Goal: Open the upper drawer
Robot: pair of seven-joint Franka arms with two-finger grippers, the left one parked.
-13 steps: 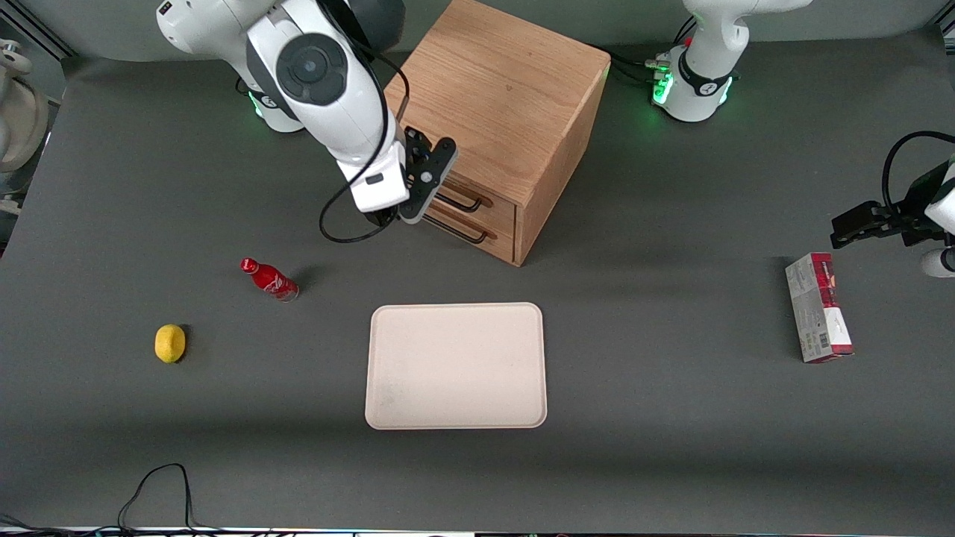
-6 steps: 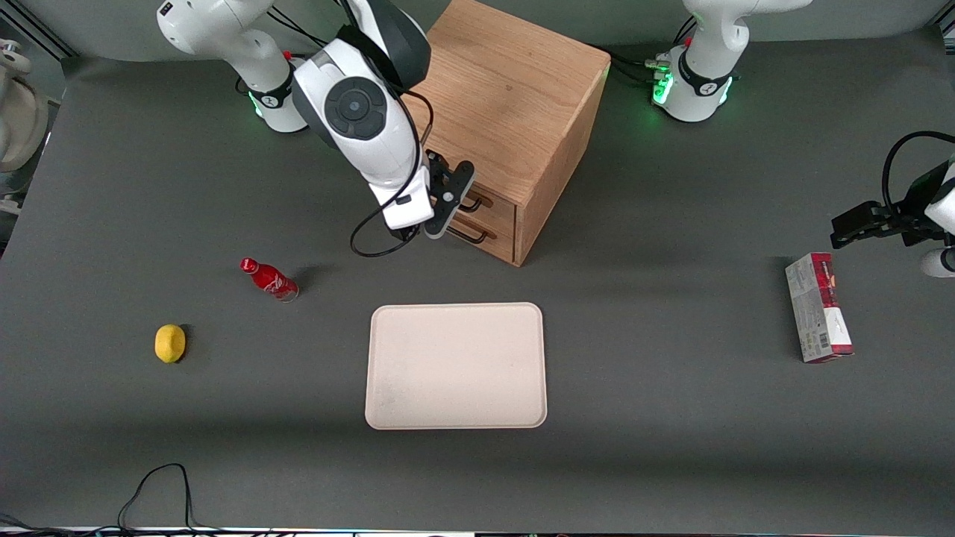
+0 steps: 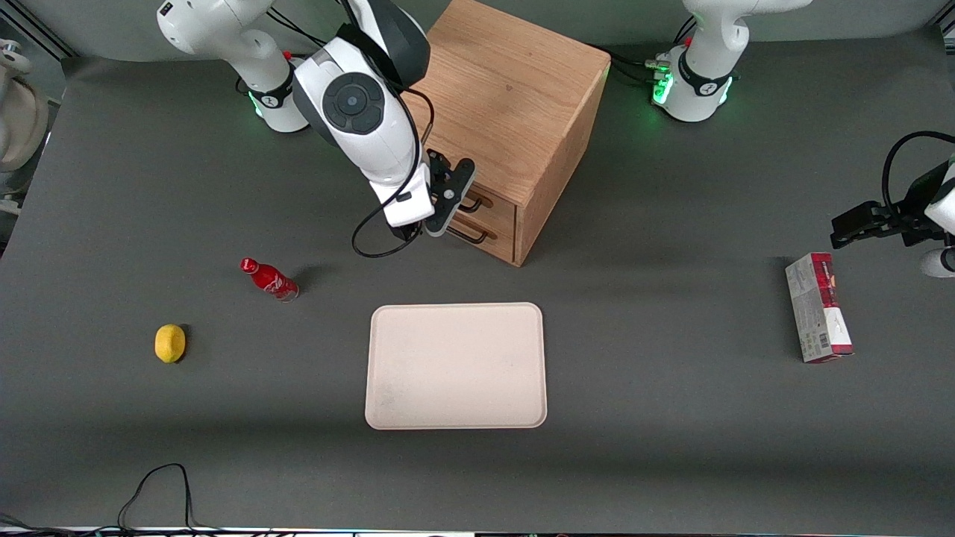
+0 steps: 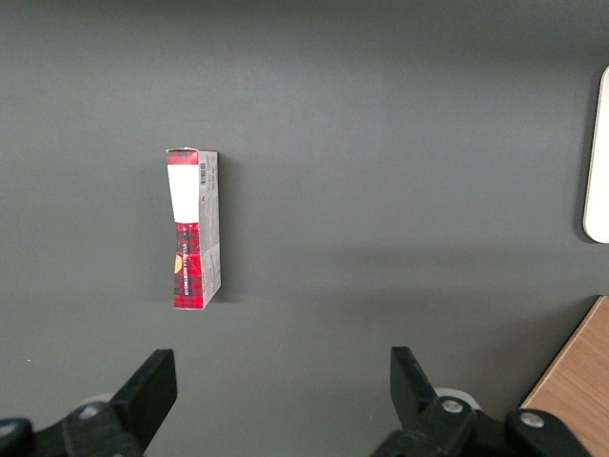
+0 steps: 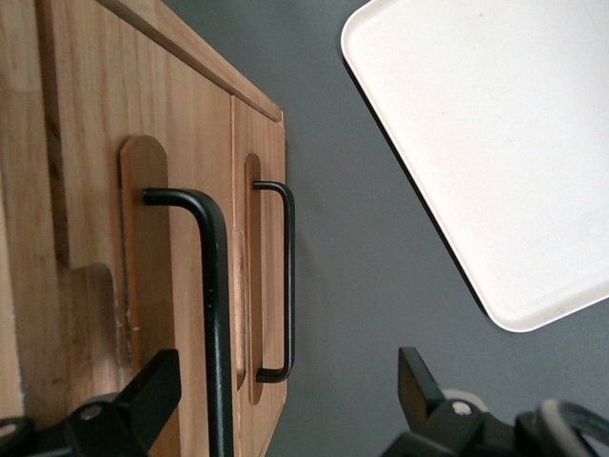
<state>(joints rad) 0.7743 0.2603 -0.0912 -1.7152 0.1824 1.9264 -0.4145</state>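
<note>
The light-brown wooden cabinet (image 3: 507, 97) stands at the back of the table. Its upper drawer (image 3: 498, 206) is shut, the front level with the lower drawer (image 3: 494, 237). In the front view my gripper (image 3: 452, 198) hangs right in front of the drawer fronts, at the height of the upper drawer's black wire handle (image 3: 474, 203). From the right wrist, that handle (image 5: 215, 314) runs between the fingers of my open gripper (image 5: 285, 381), close to one finger (image 5: 143, 395) and untouched by either. The lower drawer's handle (image 5: 285, 276) shows past it.
A cream tray (image 3: 456, 365) lies nearer the front camera than the cabinet. A red bottle (image 3: 269, 279) and a lemon (image 3: 170, 343) lie toward the working arm's end. A red-and-white box (image 3: 818, 317) lies toward the parked arm's end.
Over the second my arm swung in toward the drawer fronts and came lower, bringing the gripper to the upper handle. In the last half second it barely shifted. The drawer has not moved.
</note>
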